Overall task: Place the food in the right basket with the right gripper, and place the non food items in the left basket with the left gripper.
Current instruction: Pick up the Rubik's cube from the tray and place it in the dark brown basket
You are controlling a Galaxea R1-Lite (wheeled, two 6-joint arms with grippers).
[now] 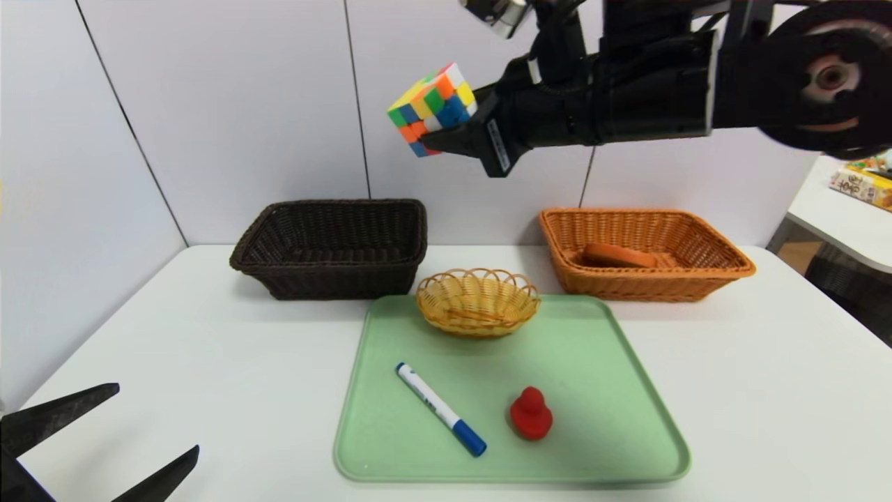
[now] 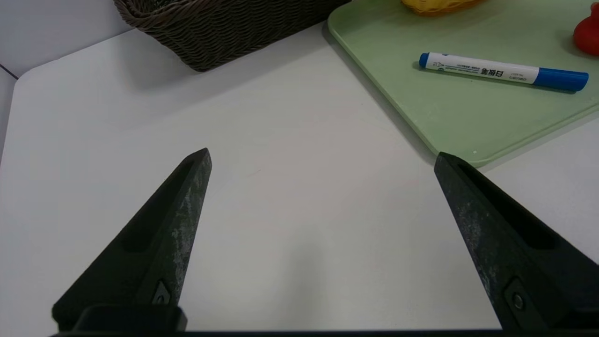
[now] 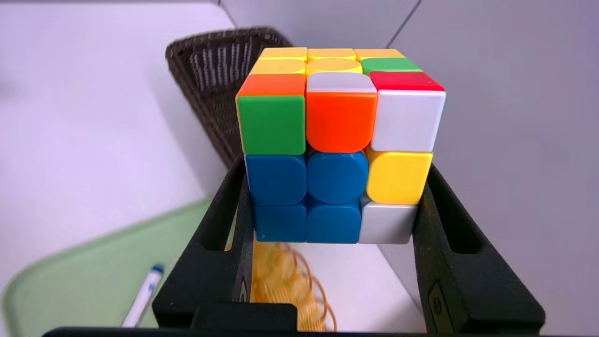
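Note:
My right gripper [image 1: 453,132] [image 3: 334,187] is shut on the multicoloured puzzle cube [image 1: 432,108] [image 3: 337,140], held high in the air above the gap between the two baskets. The bread slice [image 1: 617,256] lies inside the orange-tan right basket [image 1: 725,268]. The dark brown left basket [image 1: 334,279] [image 2: 224,32] [image 3: 210,70] looks empty. A white marker with a blue cap [image 1: 440,408] [image 2: 500,71] [image 3: 142,295] and a red duck [image 1: 531,415] [image 2: 588,35] lie on the tray. My left gripper [image 1: 155,418] [image 2: 323,154] hangs open and empty over the table's near left corner.
A light green tray [image 1: 592,362] [image 2: 468,121] sits at the table's middle front. A small round yellow basket [image 1: 477,303] [image 3: 276,281] stands on its far edge. A white side table with boxes [image 1: 864,181] is at the far right.

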